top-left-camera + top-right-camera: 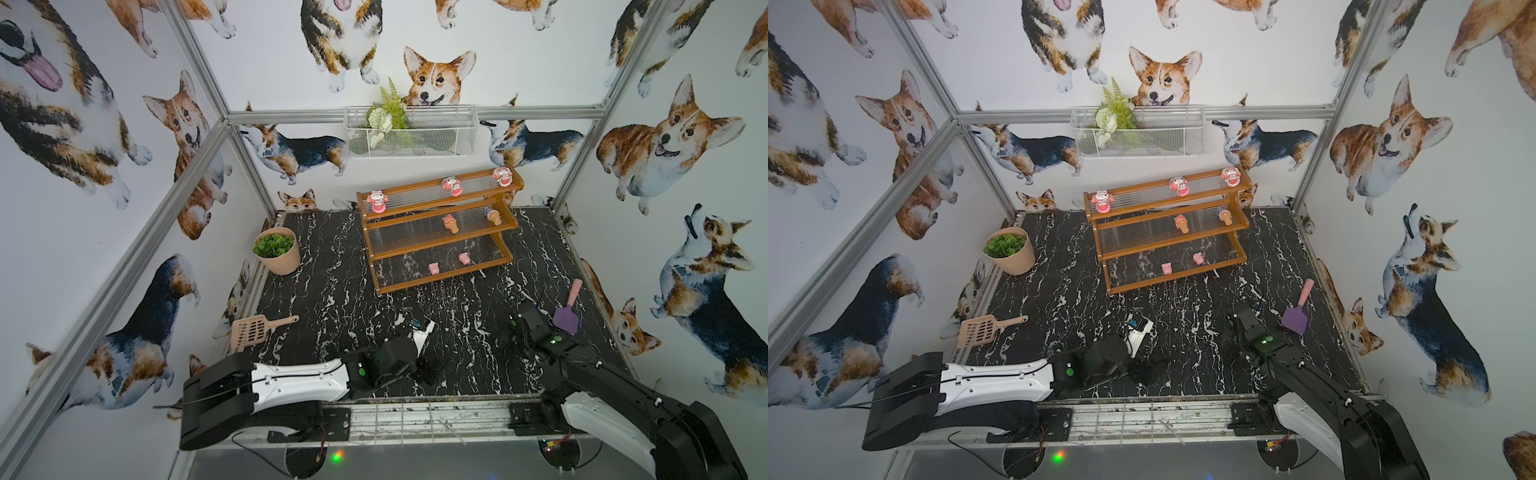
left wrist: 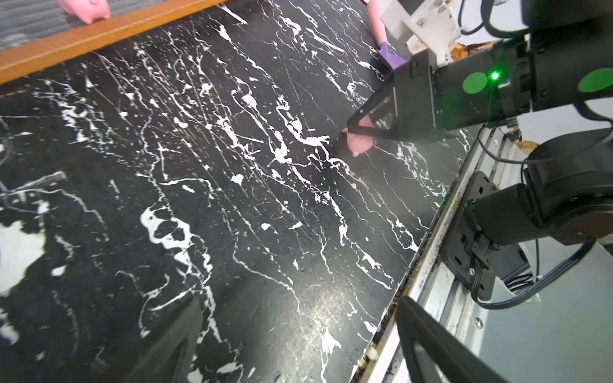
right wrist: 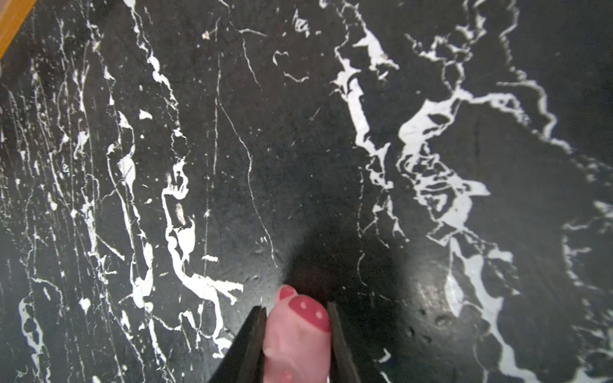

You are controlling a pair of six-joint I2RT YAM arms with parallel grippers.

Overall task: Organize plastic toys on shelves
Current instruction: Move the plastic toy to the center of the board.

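Readable text, labels, brand names, numbers, signs: none found in any view. Round green marks [image 2: 475, 83] on the right arm's black wrist housing [image 2: 414, 99]: plain, no lettering.

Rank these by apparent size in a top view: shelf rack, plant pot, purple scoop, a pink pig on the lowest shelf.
1. shelf rack
2. plant pot
3. purple scoop, longer than the pot but slimmer
4. pink pig, smallest by far

Left arm [image 1: 224, 386] and right arm [image 1: 615, 382]: glossy white shells [image 1: 299, 386] over black joints, thin black cables [image 1: 291, 375], round green stickers [image 2: 474, 83], a glowing green light [image 2: 494, 76], slim black fingers [image 3: 252, 348]
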